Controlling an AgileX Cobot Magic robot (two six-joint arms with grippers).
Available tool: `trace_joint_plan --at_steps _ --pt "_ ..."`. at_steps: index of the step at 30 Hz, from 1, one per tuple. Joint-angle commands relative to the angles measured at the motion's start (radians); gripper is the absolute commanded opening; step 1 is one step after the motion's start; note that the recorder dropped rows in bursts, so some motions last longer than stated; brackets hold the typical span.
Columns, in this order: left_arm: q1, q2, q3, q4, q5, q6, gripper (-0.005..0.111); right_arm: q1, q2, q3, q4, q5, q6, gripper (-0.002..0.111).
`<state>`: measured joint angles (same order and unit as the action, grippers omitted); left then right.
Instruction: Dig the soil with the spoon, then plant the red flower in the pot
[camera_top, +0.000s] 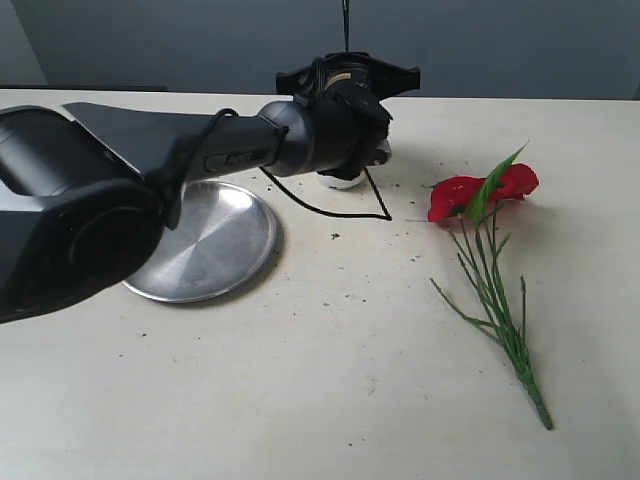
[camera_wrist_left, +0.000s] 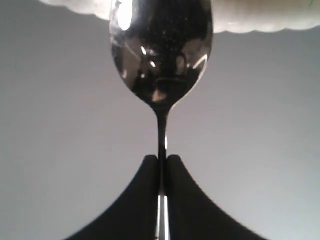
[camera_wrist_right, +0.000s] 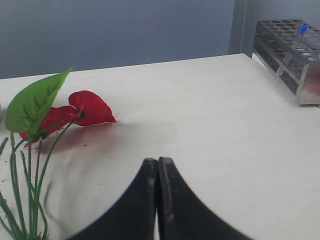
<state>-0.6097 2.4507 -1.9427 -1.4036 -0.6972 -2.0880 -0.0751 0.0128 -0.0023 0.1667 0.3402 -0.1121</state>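
My left gripper (camera_wrist_left: 162, 159) is shut on the thin handle of the steel spoon (camera_wrist_left: 161, 55). The spoon's shiny bowl reaches the scalloped rim of the white pot (camera_wrist_left: 260, 20). In the exterior view the left arm (camera_top: 250, 145) stretches over the pot (camera_top: 343, 181) and hides most of it, and the soil inside does not show. Dark crumbs (camera_top: 335, 236) dot the table near the pot. The red flower (camera_top: 480, 195) lies flat on the right, stems toward the front. My right gripper (camera_wrist_right: 158, 161) is shut and empty, low over the table beside the flower (camera_wrist_right: 85, 107).
A round steel plate (camera_top: 205, 240) lies left of the pot, partly under the left arm. A black cable (camera_top: 330, 208) loops down onto the table below the wrist. A metal test-tube rack (camera_wrist_right: 292, 50) stands at the table's far edge in the right wrist view.
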Motion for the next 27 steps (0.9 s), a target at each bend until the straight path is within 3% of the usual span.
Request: trace_joint_plan --at_steps 1,27 --pt "0.001 0.025 -0.003 -0.008 -0.020 -0.004 0.000 -0.004 -0.004 0.002 0.001 -0.005 -0.001 -0.001" --pt "-0.037 0.038 -0.003 -0.063 -0.042 -0.004 0.000 -0.004 -0.004 0.002 0.001 -0.005 -0.001 -0.001"
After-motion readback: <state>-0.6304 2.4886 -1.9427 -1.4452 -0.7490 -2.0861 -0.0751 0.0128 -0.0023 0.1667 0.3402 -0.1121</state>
